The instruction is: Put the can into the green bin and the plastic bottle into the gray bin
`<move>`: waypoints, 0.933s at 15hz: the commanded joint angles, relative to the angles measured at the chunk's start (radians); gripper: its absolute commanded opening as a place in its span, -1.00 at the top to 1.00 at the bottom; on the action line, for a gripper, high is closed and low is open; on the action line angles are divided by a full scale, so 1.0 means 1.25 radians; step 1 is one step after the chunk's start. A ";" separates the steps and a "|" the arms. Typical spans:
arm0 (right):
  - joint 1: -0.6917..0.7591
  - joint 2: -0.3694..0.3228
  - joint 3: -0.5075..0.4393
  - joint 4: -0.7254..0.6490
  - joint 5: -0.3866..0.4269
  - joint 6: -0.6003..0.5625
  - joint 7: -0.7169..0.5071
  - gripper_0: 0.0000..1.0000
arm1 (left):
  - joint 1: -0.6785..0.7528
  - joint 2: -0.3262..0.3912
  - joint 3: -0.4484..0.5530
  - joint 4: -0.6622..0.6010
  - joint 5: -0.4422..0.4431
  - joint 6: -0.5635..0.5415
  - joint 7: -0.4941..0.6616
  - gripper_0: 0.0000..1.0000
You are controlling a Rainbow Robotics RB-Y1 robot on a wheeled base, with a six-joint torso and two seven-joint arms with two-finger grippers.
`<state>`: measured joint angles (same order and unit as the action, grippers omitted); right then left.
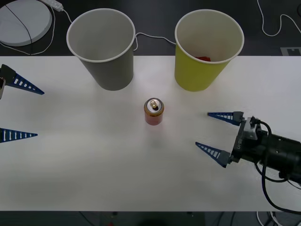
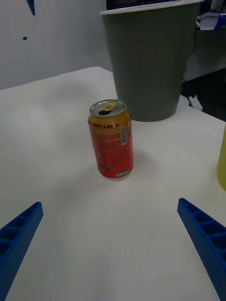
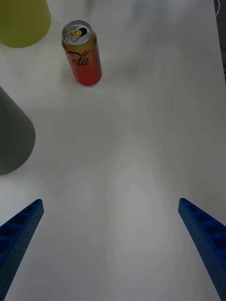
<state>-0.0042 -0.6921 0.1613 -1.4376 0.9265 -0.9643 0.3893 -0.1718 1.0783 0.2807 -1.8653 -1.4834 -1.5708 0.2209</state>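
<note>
The can [image 1: 154, 111] stands upright near the table's centre, silver top w/ pull tab facing up, touching nothing. In the right wrist view the can [image 2: 111, 139] has the gray bin behind it; in the left wrist view the can [image 3: 82, 52] sits apart from both cups.

Front view, clock from the can: gray bin [image 1: 104, 51] at approx 11 o'clock, green bin [image 1: 205, 56] at approx 1–2 o'clock. Both upright on the table's [image 1: 94, 160] far half, well apart from each other, neither touching the can. Something red shows low inside the green bin; can't tell what it is. Inside of the gray bin looks pale, contents not readable from here.

Right gripper [image 1: 212, 133] at approx 4 o'clock from the can, near but not touching; fingers spread wide, tips aimed at the can, nothing held. Left gripper [image 1: 27, 111] at approx 9 o'clock, far off at the table edge, fingers also spread apart, empty; looks parked.

Progress, as a judgement: can step not done, since the can is on the table, not in the green bin. It's lined up w/ the right gripper, so a reach-and-grasp seems to be the step in hand. Left to do: close on the can, lift, carry to the green bin, drop. I see no plastic bottle on the table, so bottle status can't be told.
</note>
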 commanded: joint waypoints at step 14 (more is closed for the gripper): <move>-0.130 -0.010 0.418 0.022 -0.607 0.379 0.486 -1.00 | 0.000 0.000 0.000 0.000 0.000 0.000 0.000 -1.00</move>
<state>-0.1536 -0.7037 0.6672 -1.4106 0.1909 -0.5102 0.9717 -0.1718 1.0784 0.2807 -1.8653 -1.4834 -1.5708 0.2209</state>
